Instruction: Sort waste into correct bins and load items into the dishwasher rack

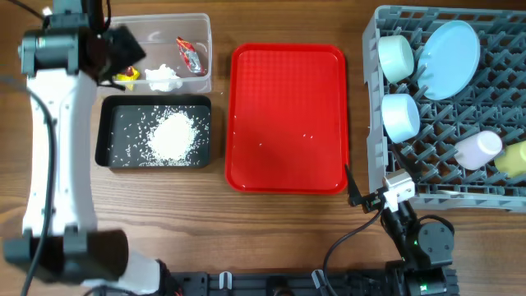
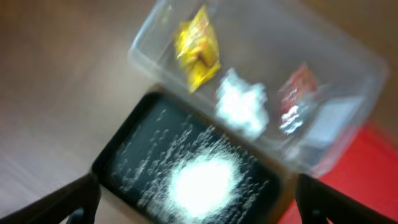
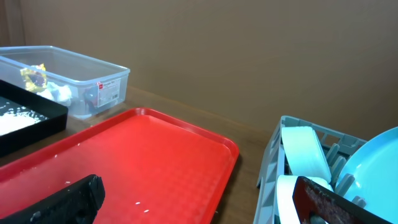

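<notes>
The red wrapper (image 1: 191, 55), the yellow wrapper (image 1: 126, 76) and the crumpled tissue (image 1: 163, 78) lie in the clear tub (image 1: 152, 37) at the far left of the table (image 1: 246, 230). The tissue sits between the two wrappers. The rice (image 1: 174, 136) is heaped in the black tray (image 1: 100, 136), which sits right against the tub's near side, and loose grains are scattered around the heap. A few stray grains (image 1: 308, 136) lie on the red tray (image 1: 288, 82) in the middle of the table.

On the right, the rack (image 1: 436, 168) holds the dishes. The green bowl (image 1: 394, 57) and the blue bowl (image 1: 400, 117) stand on edge along its left side. The plate (image 1: 448, 57) leans among the pegs just beside the green bowl. The pink cup (image 1: 478, 148) and the yellow cup (image 1: 514, 158) lie next to each other at the right end.

My left claw (image 2: 198, 186) hangs over the tub and the black tray. Its fingers (image 2: 68, 202) are spread wide, with nothing between them and nothing touched. That view is blurred.

My right claw (image 3: 199, 199) is raised near the front left corner of the rack, between it and the red tray. Its fingers (image 3: 62, 202) are spread wide too, and it is empty.
</notes>
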Controlling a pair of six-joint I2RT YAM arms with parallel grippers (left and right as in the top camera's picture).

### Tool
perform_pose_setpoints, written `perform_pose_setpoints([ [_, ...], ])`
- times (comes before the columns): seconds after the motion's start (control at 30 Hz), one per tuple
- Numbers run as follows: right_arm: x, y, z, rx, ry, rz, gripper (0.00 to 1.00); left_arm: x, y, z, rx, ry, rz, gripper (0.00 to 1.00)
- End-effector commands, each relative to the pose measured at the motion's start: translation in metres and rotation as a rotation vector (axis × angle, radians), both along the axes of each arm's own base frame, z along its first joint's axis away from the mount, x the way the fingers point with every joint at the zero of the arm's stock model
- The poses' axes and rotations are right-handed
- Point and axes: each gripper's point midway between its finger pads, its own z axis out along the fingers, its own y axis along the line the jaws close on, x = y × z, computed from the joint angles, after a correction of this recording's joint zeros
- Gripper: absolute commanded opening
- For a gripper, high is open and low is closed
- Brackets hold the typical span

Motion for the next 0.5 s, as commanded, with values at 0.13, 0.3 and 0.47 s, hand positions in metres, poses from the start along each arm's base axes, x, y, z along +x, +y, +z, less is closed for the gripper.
perform_pose_setpoints([
  [0.13, -0.001, 0.002, 0.001, -0.011, -0.016, 0.012, 1.00, -0.056, -0.024, 0.044, -0.042, -0.598, -0.090, 1.00],
  [0.3, -0.001, 0.002, 0.001, -0.011, -0.016, 0.012, 1.00, -0.119, -0.019, -0.024, -0.050, -0.825, -0.106, 1.00],
  [0.47, -0.001, 0.002, 0.001, -0.011, -0.016, 0.012, 1.00, -0.153, -0.023, -0.081, -0.034, -0.930, -0.115, 1.00],
])
